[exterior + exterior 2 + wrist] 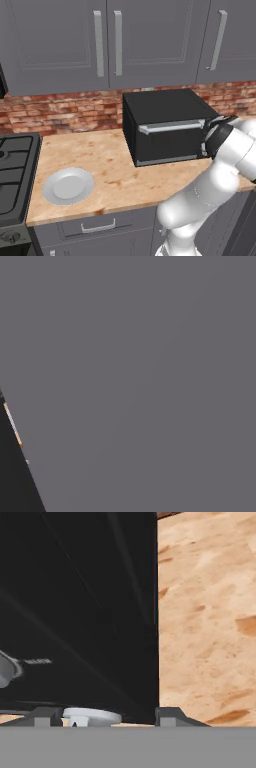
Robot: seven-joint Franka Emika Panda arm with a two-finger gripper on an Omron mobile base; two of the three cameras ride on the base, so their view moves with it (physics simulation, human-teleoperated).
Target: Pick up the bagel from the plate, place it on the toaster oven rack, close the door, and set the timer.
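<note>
The plate [68, 185] lies bare on the counter's [115, 165] near left. The oven [165, 125] stands to the right, door [170, 137] shut. At its right end, the gripper [107, 716] is partly open around a pale knob [91, 716]; contact unclear.

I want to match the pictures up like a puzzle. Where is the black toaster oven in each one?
Left base view: the toaster oven sits right of centre, on the counter.
Right base view: I cannot pick it out; a flat grey surface is very close.
Hand view: its black body takes the left side.
Shared landmark: the tan counter.
</note>
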